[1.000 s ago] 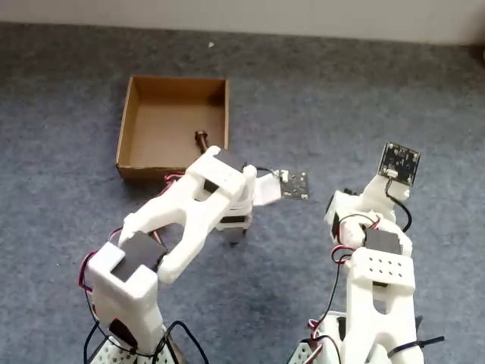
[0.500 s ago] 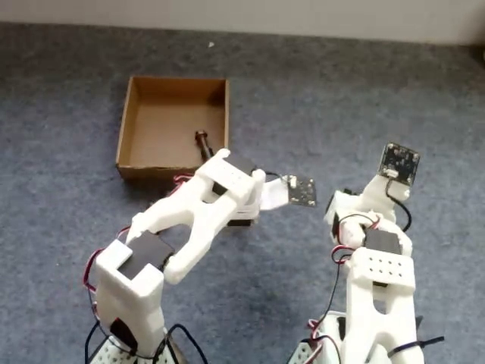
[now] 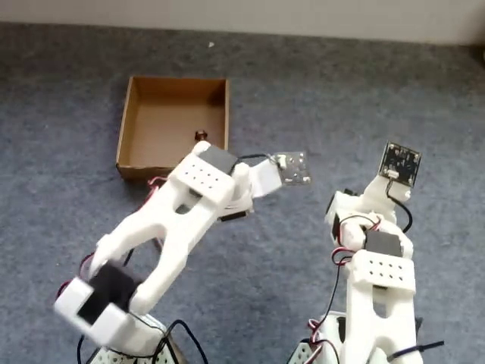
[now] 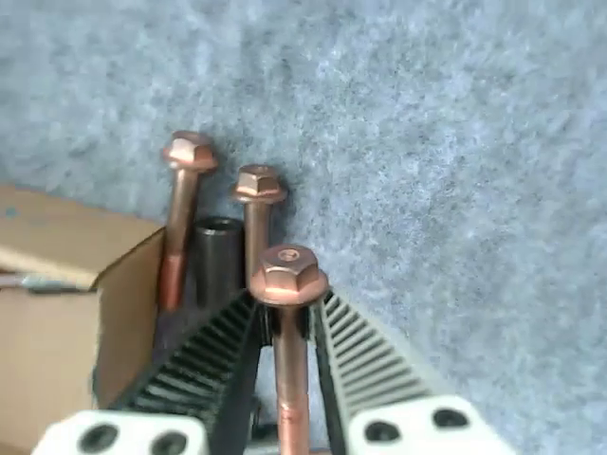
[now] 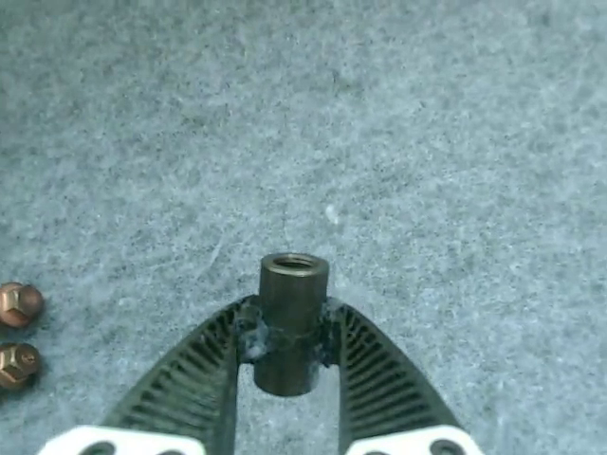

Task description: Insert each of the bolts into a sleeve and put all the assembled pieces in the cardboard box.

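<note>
Bolts: you have one held bolt [image 4: 289, 277] clamped in the left pincer [image 4: 288, 313]. Its copper hex head pokes out past the fingertips and the shaft runs back between the jaws.
Left pincer: closed on that bolt, gripping the shaft just under the head.
Loose bolts: the first loose bolt [image 4: 182, 218] and second loose bolt [image 4: 257, 213] sit just beyond the held one on the grey tabletop [image 4: 455, 142], heads pointing away from the pincer. The first is at the corner of the cardboard box [image 4: 57, 322]; you can't tell if it touches.
Loose sleeve: the dark loose sleeve [image 4: 218, 265] sits between the two loose bolts' shafts, bore showing.
Right pincer: your right pincer [image 5: 289, 324] is gripping the held sleeve [image 5: 293, 284]. The sleeve is dark, with its bore facing away from the wrist, over bare tabletop.
Right wrist extras: a bolt head [image 5: 19, 303] and a second bolt head [image 5: 17, 365] sit close together on the tabletop, apart from the held sleeve.
High view: the left arm [image 3: 174, 227] stretches to the box's near right corner. A copper head [image 3: 201, 136] shows just past the near wall; it's a bolt in the box, not the held bolt. The right arm [image 3: 379, 280] is well apart from the box.
Assembly: the held bolt and held sleeve are not yet joined.
</note>
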You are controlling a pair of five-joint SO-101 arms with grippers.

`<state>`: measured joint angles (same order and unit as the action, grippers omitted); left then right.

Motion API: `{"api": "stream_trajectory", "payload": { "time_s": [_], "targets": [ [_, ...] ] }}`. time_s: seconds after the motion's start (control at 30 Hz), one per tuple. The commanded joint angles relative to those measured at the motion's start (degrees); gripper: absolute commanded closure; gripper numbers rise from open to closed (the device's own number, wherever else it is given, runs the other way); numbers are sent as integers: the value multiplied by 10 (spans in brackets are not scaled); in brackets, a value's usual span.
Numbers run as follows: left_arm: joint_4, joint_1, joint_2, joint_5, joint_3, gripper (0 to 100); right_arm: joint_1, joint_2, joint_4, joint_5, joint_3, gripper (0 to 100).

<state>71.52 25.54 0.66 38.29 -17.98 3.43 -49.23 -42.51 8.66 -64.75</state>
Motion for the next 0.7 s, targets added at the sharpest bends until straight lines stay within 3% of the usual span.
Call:
{"api": "stream_trajectory", "payload": {
  "time_s": [0.0,0.37,0.67],
  "targets": [
    [0,-1,-145,-66,-40,994,3,-85,-37,1,8,995],
    [-1,-2,-440,-220,-145,994,-130,-338,-67,-40,-16,995],
    [-78,-2,-651,-338,-246,994,-239,-370,-66,-43,-36,995]
  ]
}}
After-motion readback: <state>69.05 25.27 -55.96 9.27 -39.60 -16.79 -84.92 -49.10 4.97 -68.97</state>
